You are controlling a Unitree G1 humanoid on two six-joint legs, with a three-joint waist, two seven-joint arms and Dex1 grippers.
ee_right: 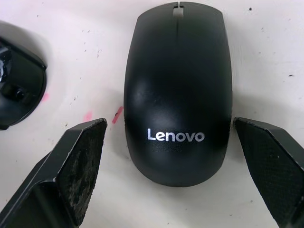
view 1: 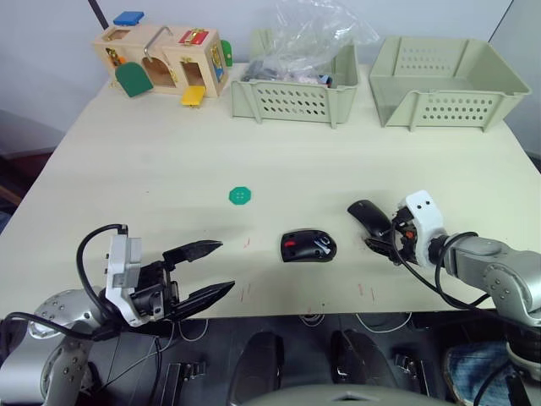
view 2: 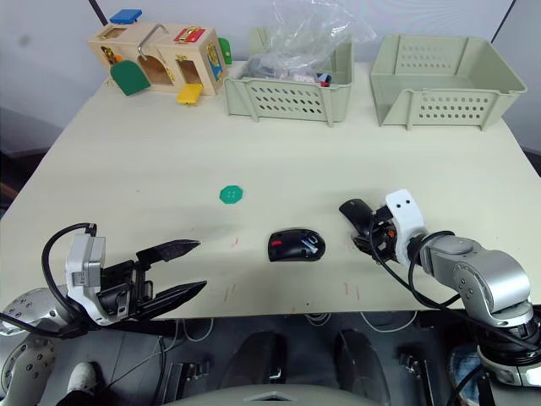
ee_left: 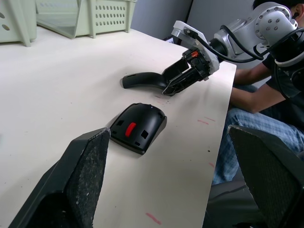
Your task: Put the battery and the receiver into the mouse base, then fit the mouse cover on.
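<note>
The mouse base (view 1: 308, 245), black with a red patch, lies near the table's front edge at the middle. To its right rests the mouse cover (view 1: 368, 216), a glossy black shell with white lettering (ee_right: 176, 136). My right gripper (view 1: 382, 235) is open at the cover's near end, and its fingers (ee_right: 78, 161) stand on either side of the shell without touching it. My left gripper (view 1: 224, 266) is open and empty, left of the base. Its fingers (ee_left: 80, 175) point toward the base (ee_left: 137, 126). The battery and the receiver are hidden.
A flat green disc (view 1: 241, 196) lies left of the table's centre. At the back stand a wooden latch box (view 1: 165, 59), a basket (view 1: 296, 101) holding a plastic bag, and a second basket (view 1: 439, 89). A seated person (ee_left: 259, 95) is beyond the table's edge.
</note>
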